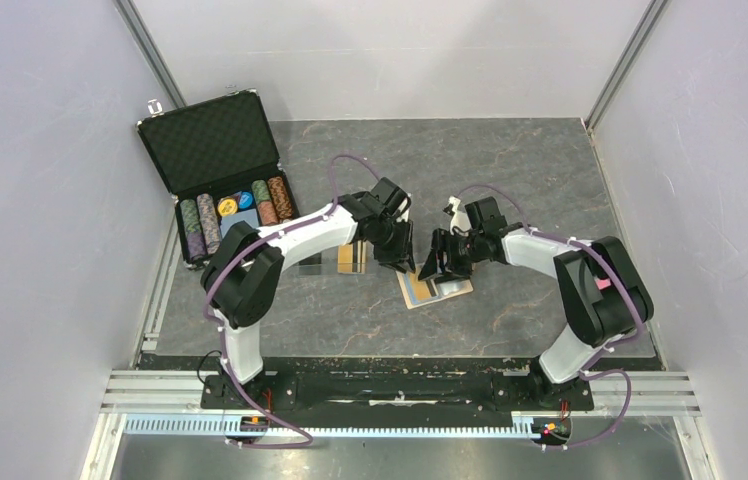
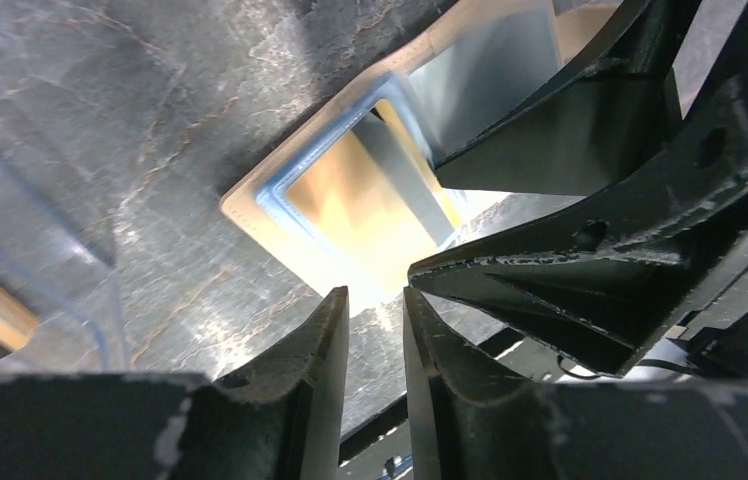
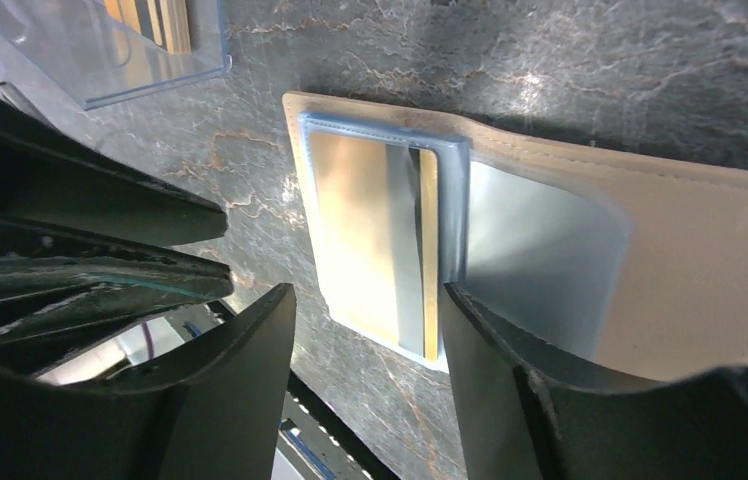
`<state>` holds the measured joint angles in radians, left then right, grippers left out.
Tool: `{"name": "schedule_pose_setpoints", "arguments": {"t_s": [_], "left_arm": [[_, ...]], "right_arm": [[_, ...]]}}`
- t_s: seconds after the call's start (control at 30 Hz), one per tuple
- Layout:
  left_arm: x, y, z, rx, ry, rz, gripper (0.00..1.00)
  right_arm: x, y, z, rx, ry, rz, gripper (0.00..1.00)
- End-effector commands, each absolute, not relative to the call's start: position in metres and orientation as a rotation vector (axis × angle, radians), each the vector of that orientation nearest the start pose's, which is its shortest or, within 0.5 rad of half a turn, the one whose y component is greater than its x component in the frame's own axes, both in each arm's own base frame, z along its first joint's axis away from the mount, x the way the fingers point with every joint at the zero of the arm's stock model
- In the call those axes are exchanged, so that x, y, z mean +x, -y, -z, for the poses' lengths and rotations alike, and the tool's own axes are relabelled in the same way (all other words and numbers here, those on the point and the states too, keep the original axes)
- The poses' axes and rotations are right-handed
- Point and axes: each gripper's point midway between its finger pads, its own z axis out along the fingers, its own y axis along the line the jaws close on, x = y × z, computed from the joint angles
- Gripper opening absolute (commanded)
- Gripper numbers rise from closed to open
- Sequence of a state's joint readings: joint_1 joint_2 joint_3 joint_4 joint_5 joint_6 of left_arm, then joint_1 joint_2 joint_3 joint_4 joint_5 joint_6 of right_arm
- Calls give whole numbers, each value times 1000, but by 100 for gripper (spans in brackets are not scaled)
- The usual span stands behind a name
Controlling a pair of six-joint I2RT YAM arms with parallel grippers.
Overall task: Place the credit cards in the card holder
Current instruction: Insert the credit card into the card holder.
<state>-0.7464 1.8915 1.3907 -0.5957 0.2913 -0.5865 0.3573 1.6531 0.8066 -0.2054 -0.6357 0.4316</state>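
Gold card [image 3: 365, 235] appears seated in the wallet [image 3: 690, 250] pocket. Left fingers [image 2: 300, 370] slightly parted, right fingers [image 3: 240, 370] spread, both empty. Next, probably: fetch the black card, which I cannot pick out.

Dark marbled desk [image 1: 540, 180], boxed in by plain pale grey-lilac walls [image 1: 40, 200] on three sides; aluminium corner posts [image 1: 153, 55]; slotted rail [image 1: 145, 388] along near edge; even, diffuse light
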Motion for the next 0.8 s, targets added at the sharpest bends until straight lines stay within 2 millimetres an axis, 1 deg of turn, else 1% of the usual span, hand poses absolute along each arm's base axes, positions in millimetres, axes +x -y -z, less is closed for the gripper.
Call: {"name": "schedule_pose_setpoints", "arguments": {"t_s": [0.0,0.03,0.1,0.17,0.27,0.37,0.43,0.53,0.63,0.77], "left_arm": [[261,359,-88,224,-2789,1007,35],[261,361,-88,215,-2785,1037,35],[259,364,-85,193,-2788,1085,35],[257,366,-80,164,-2800,1113,36],[254,367,-73,135,-2820,1134,36],[252,365,-65,118,-2839,1118,36],[251,361,-59,112,-2858,1086,37],[249,357,-52,113,-2877,1048,44],[249,351,-45,116,-2895,991,46],[248,352,-38,121,-2906,1003,46]], "right_arm": [[270,-216,-54,-211,-2665,-1002,55],[271,-216,-56,-218,-2664,-992,49],[274,-214,-58,-234,-2659,-971,42],[274,-213,-58,-248,-2664,-960,36],[271,-214,-52,-257,-2677,-974,25],[264,-214,-40,-257,-2697,-995,11],[260,-213,-32,-247,-2713,-1004,7],[254,-211,-21,-239,-2739,-999,5],[252,-207,-11,-243,-2766,-963,4],[248,-202,-4,-246,-2795,-934,2]]}}
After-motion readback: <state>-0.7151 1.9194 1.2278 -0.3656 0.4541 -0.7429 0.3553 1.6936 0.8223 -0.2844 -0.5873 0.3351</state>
